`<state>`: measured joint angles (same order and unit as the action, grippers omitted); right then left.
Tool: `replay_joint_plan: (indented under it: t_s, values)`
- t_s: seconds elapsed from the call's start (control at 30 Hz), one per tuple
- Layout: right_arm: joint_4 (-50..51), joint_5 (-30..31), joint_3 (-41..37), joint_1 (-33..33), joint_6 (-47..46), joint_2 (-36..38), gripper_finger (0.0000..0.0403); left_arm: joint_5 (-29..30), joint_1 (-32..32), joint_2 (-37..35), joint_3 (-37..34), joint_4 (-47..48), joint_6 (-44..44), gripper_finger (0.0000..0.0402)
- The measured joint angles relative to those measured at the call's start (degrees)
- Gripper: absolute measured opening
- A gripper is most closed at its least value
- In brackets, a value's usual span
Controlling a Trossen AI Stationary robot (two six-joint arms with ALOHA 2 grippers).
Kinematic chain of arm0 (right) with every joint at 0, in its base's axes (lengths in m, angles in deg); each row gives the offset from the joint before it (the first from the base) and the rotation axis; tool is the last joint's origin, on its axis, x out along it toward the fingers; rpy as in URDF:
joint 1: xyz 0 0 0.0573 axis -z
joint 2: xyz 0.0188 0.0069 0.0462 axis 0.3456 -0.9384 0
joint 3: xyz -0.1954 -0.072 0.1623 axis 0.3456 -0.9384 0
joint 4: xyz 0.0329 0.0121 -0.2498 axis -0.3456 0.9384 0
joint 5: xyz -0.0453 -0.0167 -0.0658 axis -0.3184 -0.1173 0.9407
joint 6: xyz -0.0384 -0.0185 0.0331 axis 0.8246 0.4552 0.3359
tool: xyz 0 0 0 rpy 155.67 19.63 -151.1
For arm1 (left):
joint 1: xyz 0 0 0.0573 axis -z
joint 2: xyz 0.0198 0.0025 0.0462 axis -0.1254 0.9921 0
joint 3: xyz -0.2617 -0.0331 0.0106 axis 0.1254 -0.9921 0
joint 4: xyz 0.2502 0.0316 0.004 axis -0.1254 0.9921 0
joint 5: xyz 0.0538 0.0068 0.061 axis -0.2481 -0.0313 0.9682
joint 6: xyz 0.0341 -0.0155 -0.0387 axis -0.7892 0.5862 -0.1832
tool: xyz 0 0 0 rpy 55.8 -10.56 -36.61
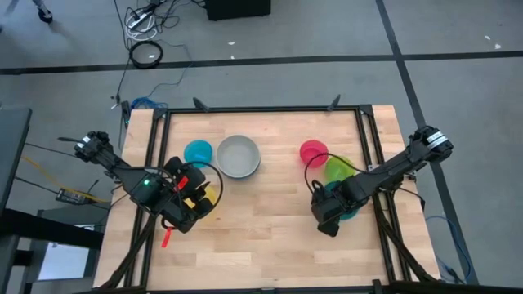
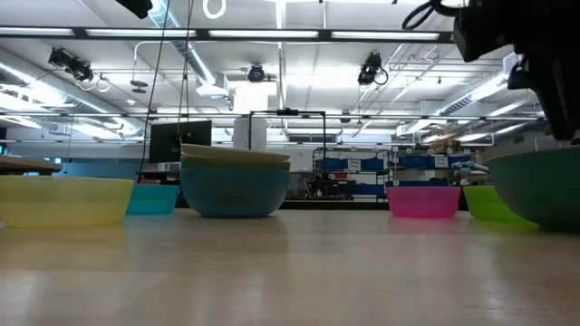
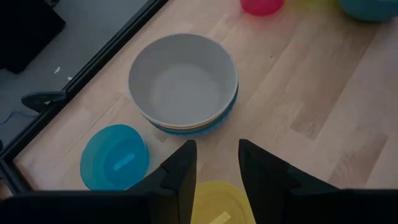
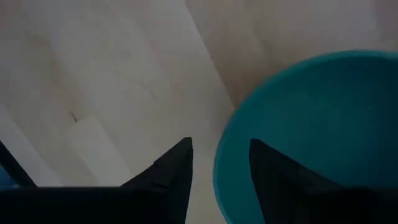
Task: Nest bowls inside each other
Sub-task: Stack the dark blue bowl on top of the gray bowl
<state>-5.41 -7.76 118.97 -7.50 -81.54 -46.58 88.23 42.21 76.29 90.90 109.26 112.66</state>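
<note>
A grey-white bowl (image 3: 183, 81) sits nested in a light blue bowl (image 2: 236, 190) at the far middle of the table. A small cyan bowl (image 1: 198, 153) stands to its left. A pink bowl (image 1: 313, 152) and a lime bowl (image 1: 337, 169) stand at the far right. My left gripper (image 3: 217, 168) hovers open above a yellow bowl (image 3: 217, 202) on the left. My right gripper (image 4: 219, 149) points down, open, over the near-left rim of a teal bowl (image 4: 311, 124). One of its fingers is outside the rim, the other over the hollow.
Black frame rails (image 1: 155, 163) run along the table's left, far and right edges. Bare wood (image 1: 261, 237) lies across the near middle between the two arms. Cables (image 1: 147, 53) lie on the floor beyond the far edge.
</note>
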Motion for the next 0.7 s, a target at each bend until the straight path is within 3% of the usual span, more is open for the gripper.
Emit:
replay_joint_plan:
  t_s: [0.2,0.43,0.53,0.7]
  values:
    - [-2.30,-0.42,-1.64,-0.69,0.54,-4.62,0.0146,0.02,0.00,0.00,0.02,-0.08,0.02,0.0128]
    - [-4.09,3.94,-4.22,-0.28,4.81,-11.05,0.0139,0.02,0.00,0.00,0.01,-0.05,0.00,0.0128]
    - [-5.66,1.56,-4.67,0.14,7.13,-11.85,0.0106,0.04,0.00,0.00,0.00,0.13,-0.01,0.0128]
    - [-5.30,-1.38,-1.97,0.10,10.92,-10.24,0.0012,0.26,0.00,0.00,0.00,0.26,-0.04,0.0128]
